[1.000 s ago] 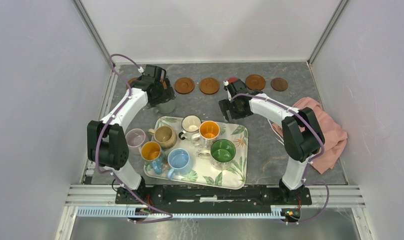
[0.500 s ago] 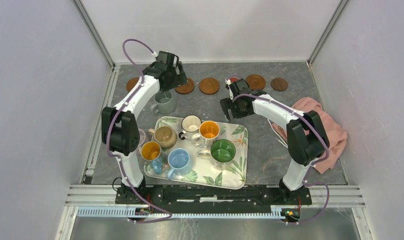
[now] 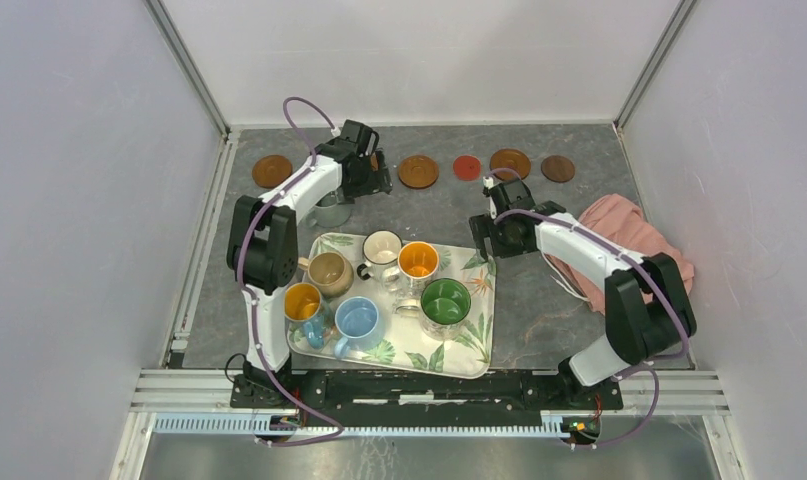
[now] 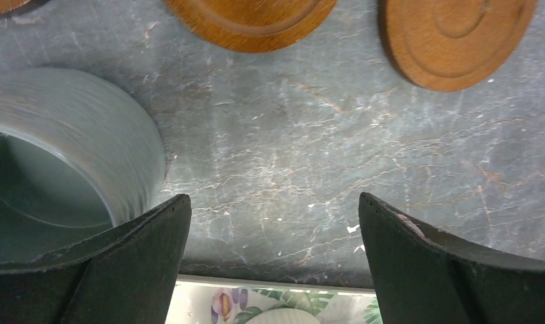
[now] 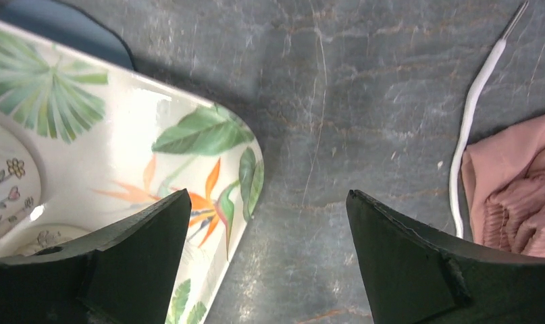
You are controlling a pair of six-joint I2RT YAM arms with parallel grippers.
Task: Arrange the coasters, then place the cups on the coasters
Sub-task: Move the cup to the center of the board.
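Observation:
Along the back of the table lie brown coasters [image 3: 272, 171] [image 3: 418, 171] [image 3: 510, 163], a red one [image 3: 466, 166] and a dark brown one [image 3: 557, 168]. A grey-green cup [image 3: 329, 208] stands on the table; several more cups, among them a cream one [image 3: 382, 248] and a green-inside one [image 3: 445, 302], stand on the leaf-print tray [image 3: 479, 340]. My left gripper [image 3: 366, 185] hovers open just right of the grey-green cup [image 4: 60, 155], below two wooden coasters [image 4: 249, 20] [image 4: 452, 40], nothing between its fingers [image 4: 273, 199]. My right gripper [image 3: 499, 235] is open and empty [image 5: 267, 196] over the tray's far right corner [image 5: 154, 169].
A crumpled pink cloth [image 3: 649, 260] lies at the right, with a thin white cable [image 5: 472, 101] beside it. Walls close in the table on three sides. My left arm's elbow [image 3: 264, 245] stands over the table left of the tray.
My left gripper has swung right, away from the leftmost coaster and past the grey-green cup. My right gripper has drawn back toward the tray's corner, uncovering the red coaster.

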